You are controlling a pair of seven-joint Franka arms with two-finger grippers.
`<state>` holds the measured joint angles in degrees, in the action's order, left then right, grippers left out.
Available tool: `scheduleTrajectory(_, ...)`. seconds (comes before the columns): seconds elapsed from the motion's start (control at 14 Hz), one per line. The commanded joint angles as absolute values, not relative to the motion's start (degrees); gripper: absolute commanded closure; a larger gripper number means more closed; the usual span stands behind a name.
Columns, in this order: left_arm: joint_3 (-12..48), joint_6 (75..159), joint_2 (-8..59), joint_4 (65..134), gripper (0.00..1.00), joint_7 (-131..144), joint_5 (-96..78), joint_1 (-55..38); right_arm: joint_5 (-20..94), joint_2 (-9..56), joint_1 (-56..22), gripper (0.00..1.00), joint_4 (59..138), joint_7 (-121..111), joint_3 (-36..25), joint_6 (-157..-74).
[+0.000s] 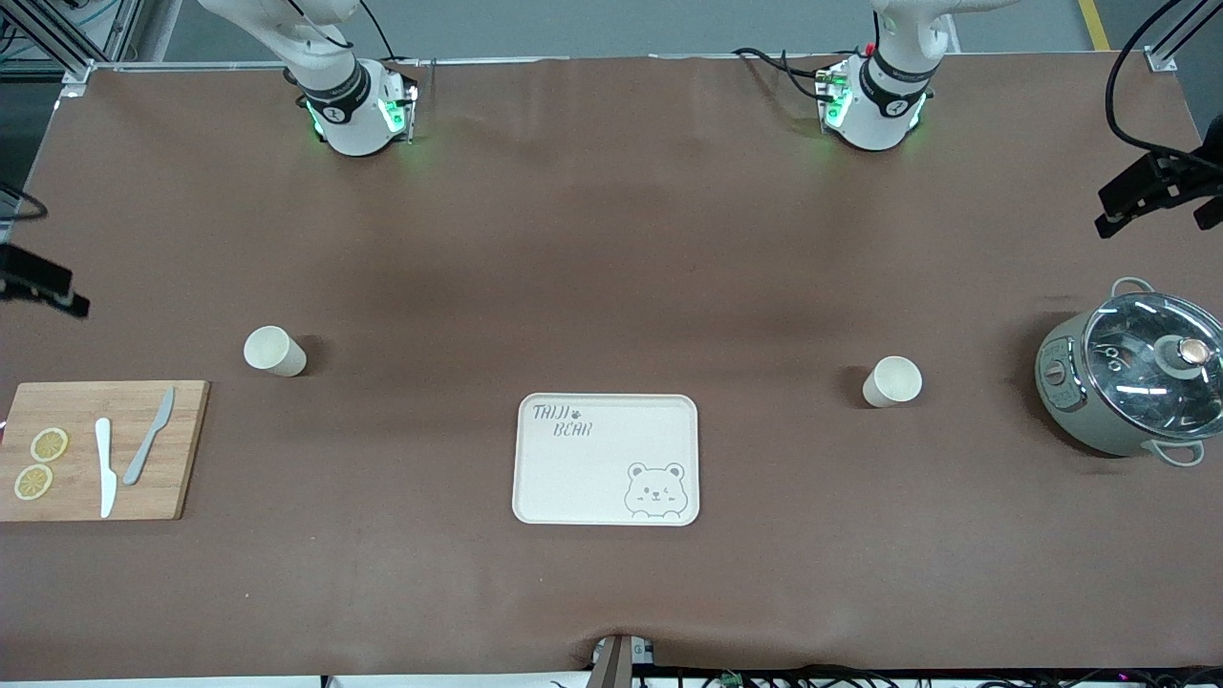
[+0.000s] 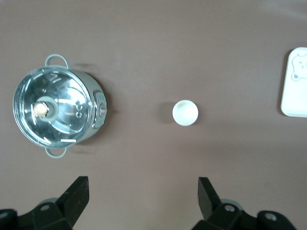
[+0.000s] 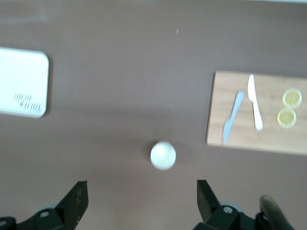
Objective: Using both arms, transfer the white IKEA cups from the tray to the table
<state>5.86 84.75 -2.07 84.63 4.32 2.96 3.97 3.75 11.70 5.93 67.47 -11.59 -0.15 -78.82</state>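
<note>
My left end effector (image 2: pixel 142 201) wide, right end effector (image 3: pixel 140 203) wide, both over worktop (image 1: pixel 611 239); cups (image 1: pixel 274 351) (image 1: pixel 892 381) off tray (image 1: pixel 608 459); likely light, stiff, smooth; pinch sides below rim.

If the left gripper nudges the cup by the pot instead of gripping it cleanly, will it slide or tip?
The cup stands upright on the table, small and probably light, so a low nudge would likely slide it. It looks taller than wide and tapered, so a push near the rim may tip it; once down it could roll in a curve. The left gripper is open above it.
</note>
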Motion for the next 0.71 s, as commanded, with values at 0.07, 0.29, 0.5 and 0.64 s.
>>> scheduleTrajectory(0.07,5.1,84.6,-6.7,89.9,0.00,3.4,0.1,3.4,3.6,4.7,7.9,0.00,76.4,-11.1,-0.2,-78.2)
scheduleTrajectory(0.29,5.0,84.6,-6.5,90.0,0.00,3.3,-0.8,3.8,3.7,4.0,6.2,0.00,77.1,0.7,0.3,-77.8)
scheduleTrajectory(0.5,5.3,84.6,-6.3,90.1,0.00,3.3,-0.6,3.7,3.9,0.8,5.6,0.00,82.4,2.1,0.1,-79.1)
scheduleTrajectory(0.64,5.5,84.6,-6.3,90.0,0.00,3.3,-0.3,3.6,3.9,-4.2,5.4,0.00,89.5,2.1,0.0,-84.1)
